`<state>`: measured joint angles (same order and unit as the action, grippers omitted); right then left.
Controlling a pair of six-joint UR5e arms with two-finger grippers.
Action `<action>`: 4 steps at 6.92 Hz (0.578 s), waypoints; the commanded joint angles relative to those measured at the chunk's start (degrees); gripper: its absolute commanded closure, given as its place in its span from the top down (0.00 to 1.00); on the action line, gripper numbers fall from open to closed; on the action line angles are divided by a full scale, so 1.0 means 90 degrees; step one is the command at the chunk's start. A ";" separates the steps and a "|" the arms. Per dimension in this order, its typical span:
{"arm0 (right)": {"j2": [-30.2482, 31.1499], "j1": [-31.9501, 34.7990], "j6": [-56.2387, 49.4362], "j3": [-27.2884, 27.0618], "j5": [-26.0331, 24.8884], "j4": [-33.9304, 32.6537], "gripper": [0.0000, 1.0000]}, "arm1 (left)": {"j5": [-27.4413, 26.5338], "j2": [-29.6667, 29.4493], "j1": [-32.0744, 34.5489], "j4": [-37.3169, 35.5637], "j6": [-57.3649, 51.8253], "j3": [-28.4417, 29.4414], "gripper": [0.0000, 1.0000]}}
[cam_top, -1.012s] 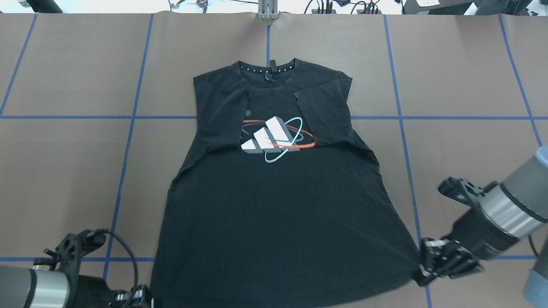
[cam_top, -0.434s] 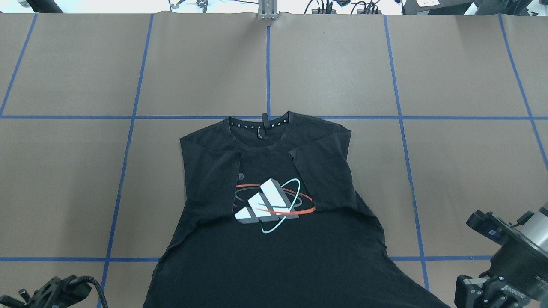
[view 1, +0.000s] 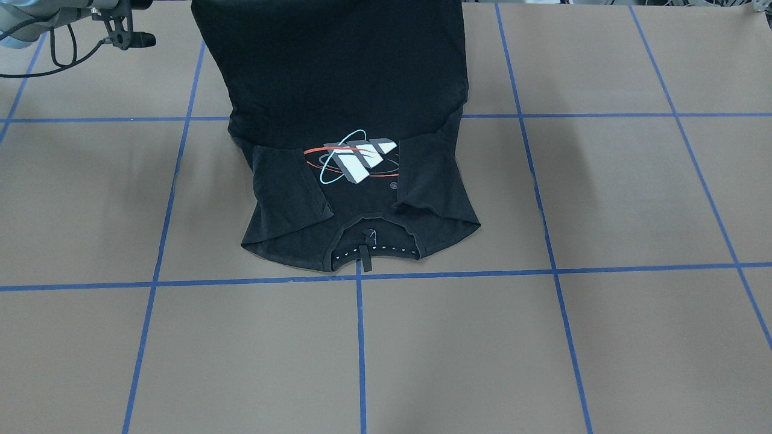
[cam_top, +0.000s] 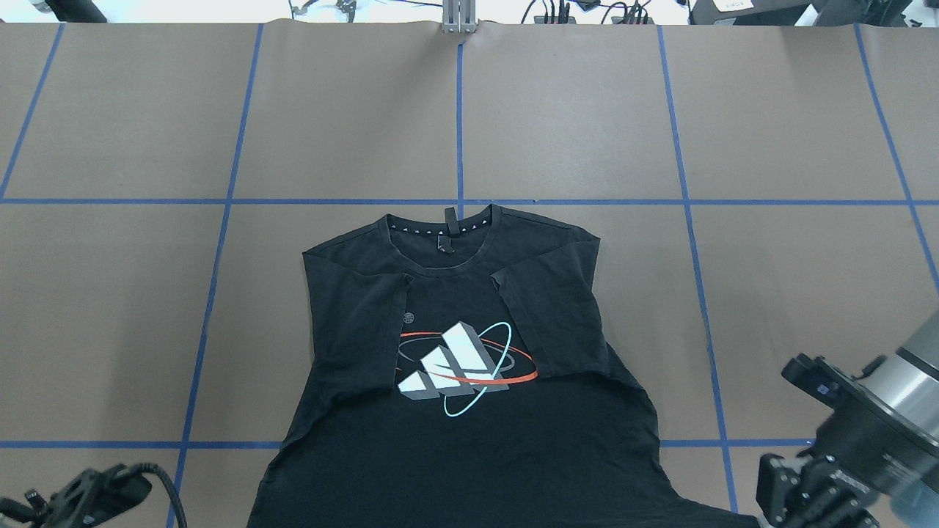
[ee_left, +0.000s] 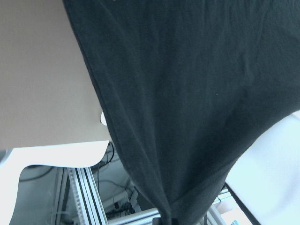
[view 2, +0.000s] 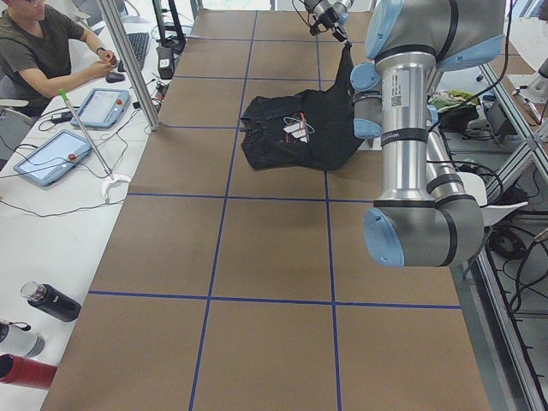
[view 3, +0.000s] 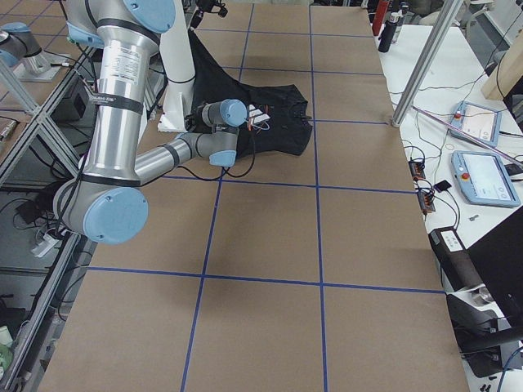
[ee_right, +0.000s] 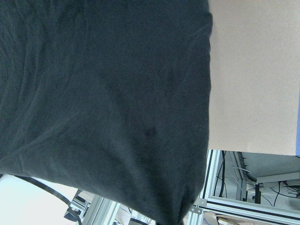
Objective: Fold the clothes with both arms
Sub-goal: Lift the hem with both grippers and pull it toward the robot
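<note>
The black T-shirt (cam_top: 455,440) lies logo side up on the brown table, sleeves folded in over the chest, collar (cam_top: 444,235) toward the far side. Its hem end runs off the near table edge and hangs lifted between my two grippers. My right gripper (cam_top: 803,491) is at the near right, shut on the right hem corner; the cloth gathers to its pinch in the right wrist view (ee_right: 176,220). My left gripper is shut on the left hem corner, seen in the left wrist view (ee_left: 166,218); only its wrist mount (cam_top: 95,493) shows overhead.
Blue tape lines (cam_top: 460,132) grid the brown paper table. A metal bracket (cam_top: 458,18) stands at the far edge. An operator (view 2: 43,47) sits at a side table with tablets (view 2: 51,154) and bottles (view 2: 47,301). A metal post (view 3: 425,61) rises on the operators' side.
Both grippers have pulled back toward the near edge with the hem, dragging the shirt toward the robot. Its collar moved from the far squares to just inside the middle tape line.
</note>
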<state>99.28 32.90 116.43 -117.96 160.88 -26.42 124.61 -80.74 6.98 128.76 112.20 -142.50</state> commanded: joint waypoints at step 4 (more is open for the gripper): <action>-0.1167 0.1838 -0.0619 0.1083 -0.0014 0.0035 0.00 | 0.0012 -0.0500 0.2638 -0.0117 -0.0638 0.0801 0.00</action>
<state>90.31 45.14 113.91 -110.35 160.82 -26.17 124.66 -83.71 25.60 127.74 109.18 -137.72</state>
